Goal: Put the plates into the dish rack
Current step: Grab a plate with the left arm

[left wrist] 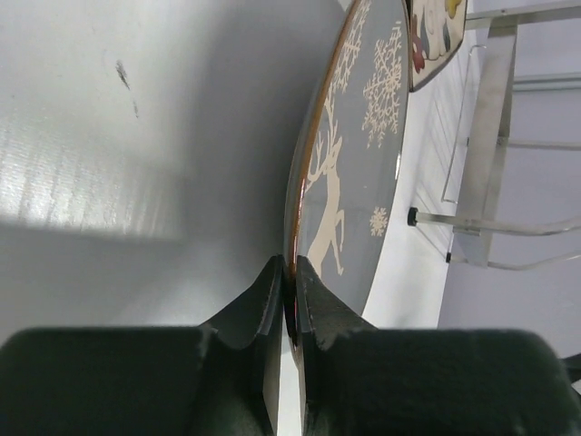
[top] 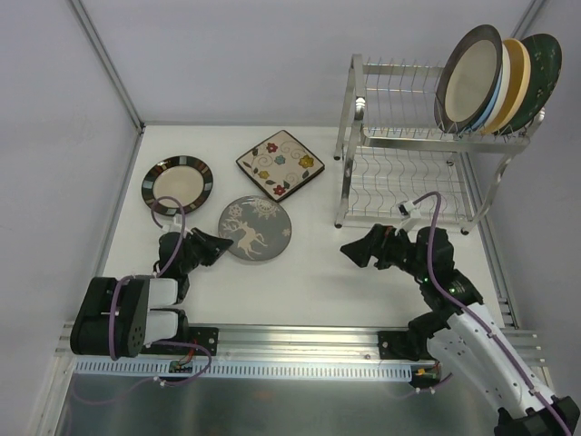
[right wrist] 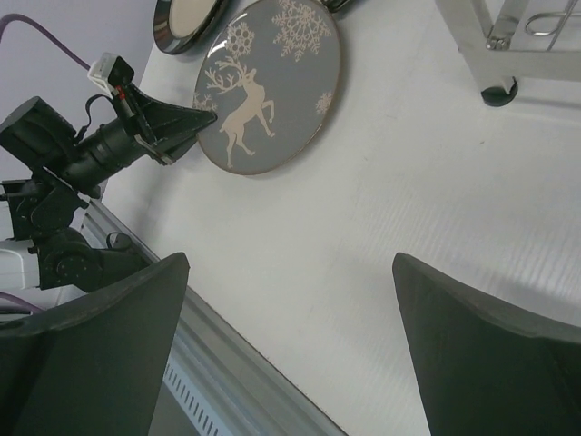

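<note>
Pinching the deer plate (top: 255, 229) at its near rim, left fingers (left wrist: 259, 309) meet; right fingers (right wrist: 91, 345) spread over table (right wrist: 408, 182).

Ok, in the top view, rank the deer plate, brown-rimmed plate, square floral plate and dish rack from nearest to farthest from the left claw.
1. deer plate: its rim is pinched in the left claw.
2. brown-rimmed plate: back left of the claw.
3. square floral plate: farther back, centre.
4. dish rack: far right.
</note>
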Action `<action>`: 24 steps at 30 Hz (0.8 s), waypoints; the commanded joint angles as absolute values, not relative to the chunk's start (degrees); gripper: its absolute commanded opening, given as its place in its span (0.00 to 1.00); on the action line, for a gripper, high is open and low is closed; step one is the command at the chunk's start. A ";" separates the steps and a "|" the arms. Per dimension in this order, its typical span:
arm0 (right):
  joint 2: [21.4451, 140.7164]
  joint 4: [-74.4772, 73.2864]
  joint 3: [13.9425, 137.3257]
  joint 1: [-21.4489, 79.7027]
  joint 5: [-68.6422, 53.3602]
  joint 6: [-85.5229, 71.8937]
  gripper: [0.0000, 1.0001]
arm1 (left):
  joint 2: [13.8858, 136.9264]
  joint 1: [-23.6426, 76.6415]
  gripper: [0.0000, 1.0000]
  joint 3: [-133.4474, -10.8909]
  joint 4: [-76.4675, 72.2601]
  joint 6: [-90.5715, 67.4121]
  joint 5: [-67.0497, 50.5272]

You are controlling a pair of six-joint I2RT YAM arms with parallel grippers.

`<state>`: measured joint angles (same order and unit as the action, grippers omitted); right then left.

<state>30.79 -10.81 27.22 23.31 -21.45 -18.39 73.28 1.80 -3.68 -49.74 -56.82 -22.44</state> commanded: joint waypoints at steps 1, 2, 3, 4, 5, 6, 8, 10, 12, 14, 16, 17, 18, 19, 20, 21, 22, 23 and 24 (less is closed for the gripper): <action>32.78 -2.91 26.11 26.54 -18.64 -21.88 0.99 | 68.49 2.02 0.00 -1.15 -48.96 -55.19 -26.45; 34.09 -1.86 25.67 27.15 -18.46 -23.02 1.00 | 67.25 2.02 0.00 -1.14 -48.52 -55.63 -26.98; 34.71 -0.28 25.58 28.29 -18.20 -23.55 0.99 | 64.71 2.11 0.00 -1.06 -48.08 -55.98 -27.50; 35.41 -0.26 25.49 28.82 -17.93 -24.16 1.00 | 63.38 2.11 0.00 -0.97 -46.95 -56.86 -28.64; 36.81 1.82 25.31 29.18 -17.93 -24.95 1.00 | 61.80 2.20 0.00 -1.05 -46.06 -57.21 -29.26; 37.44 3.24 25.31 30.05 -17.76 -25.48 1.00 | 58.65 2.20 0.00 -1.14 -45.01 -57.39 -29.70; 38.58 4.65 25.31 30.58 -17.67 -26.10 1.00 | 55.04 2.20 0.00 -1.76 -40.46 -57.57 -30.76; 40.34 6.59 25.40 31.20 -17.84 -26.98 1.00 | 49.50 2.29 0.00 -2.46 -37.28 -57.66 -31.81; 42.00 8.34 25.40 31.64 -18.10 -27.77 1.00 | 44.16 2.29 0.00 -2.90 -33.50 -58.18 -32.52; 43.24 9.31 25.58 31.99 -18.37 -28.30 1.00 | 40.97 2.29 0.00 -3.25 -31.39 -59.50 -33.66; 45.34 11.50 25.66 32.43 -19.16 -29.18 1.00 | 37.10 2.29 0.00 -3.51 -29.80 -61.68 -34.89; 46.05 12.21 25.84 32.61 -19.33 -29.35 1.00 | 35.96 2.29 0.00 -3.43 -29.45 -62.40 -36.02; 46.75 13.35 25.93 32.78 -19.51 -29.53 1.00 | 33.95 2.29 0.00 -3.60 -28.66 -63.10 -36.47; 48.15 13.88 26.62 32.96 -19.77 -29.53 1.00 | 33.06 2.37 0.00 -3.86 -28.30 -64.32 -37.00; 48.77 14.15 26.98 33.13 -19.86 -29.53 0.99 | 32.26 2.37 0.00 -3.95 -28.21 -64.94 -37.61; 49.56 14.76 27.59 33.48 -20.04 -29.36 1.00 | 30.60 2.37 0.00 -4.04 -28.04 -65.65 -38.40; 50.44 15.03 28.12 33.66 -20.47 -29.36 1.00 | 29.72 2.37 0.00 -4.30 -27.86 -67.05 -38.76; 51.84 15.20 29.08 33.84 -20.74 -29.18 0.99 | 28.92 2.37 0.00 -4.57 -27.77 -67.84 -39.02; 52.73 15.81 29.53 34.19 -20.92 -28.92 1.00 | 27.61 2.37 0.00 -4.66 -27.69 -68.46 -39.37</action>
<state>50.81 9.85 25.82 33.23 -19.16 -28.45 31.16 1.93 -1.61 -21.87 -62.30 -34.33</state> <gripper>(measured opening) 0.993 0.057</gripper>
